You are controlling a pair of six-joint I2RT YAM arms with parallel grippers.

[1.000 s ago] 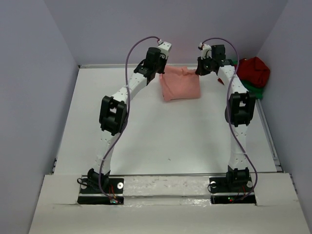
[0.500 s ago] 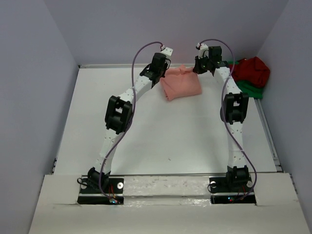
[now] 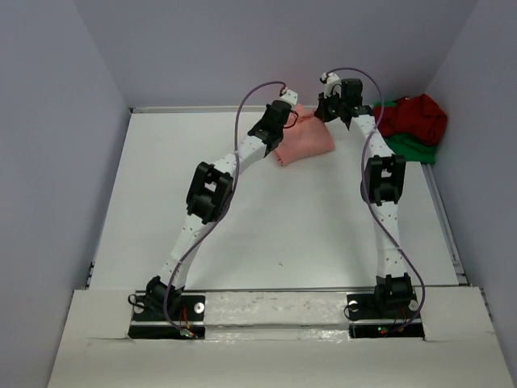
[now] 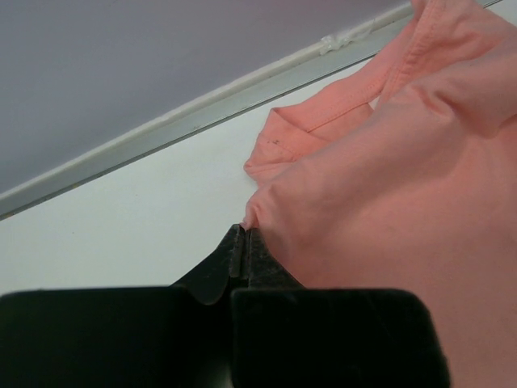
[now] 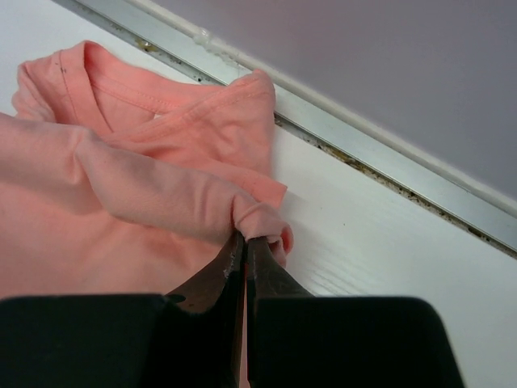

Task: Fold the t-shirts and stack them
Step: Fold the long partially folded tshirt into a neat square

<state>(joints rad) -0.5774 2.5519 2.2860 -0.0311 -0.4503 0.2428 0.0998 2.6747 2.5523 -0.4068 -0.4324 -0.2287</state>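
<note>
Folding in progress: soft salmon-pink cloth t-shirt (image 3: 305,144), partly folded, just beside the table's far rail (image 3: 186,107); one edge pinched tight by each of left gripper (image 4: 245,232) and right gripper (image 5: 245,239). Crumpled dark red t-shirt (image 3: 416,117) and bright green t-shirt (image 3: 412,149) heaped unfolded further right along that rail. Stack not begun.

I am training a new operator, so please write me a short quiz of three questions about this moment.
1. True or false: the left tool and the right tool are each shut on the salmon-pink shirt.
2. Which lies on the green shirt? A) salmon-pink shirt B) dark red shirt C) nothing
3. Missing word: those two lie at the table's far ___ corner.
Key: 1 true; 2 B; 3 right.
</note>
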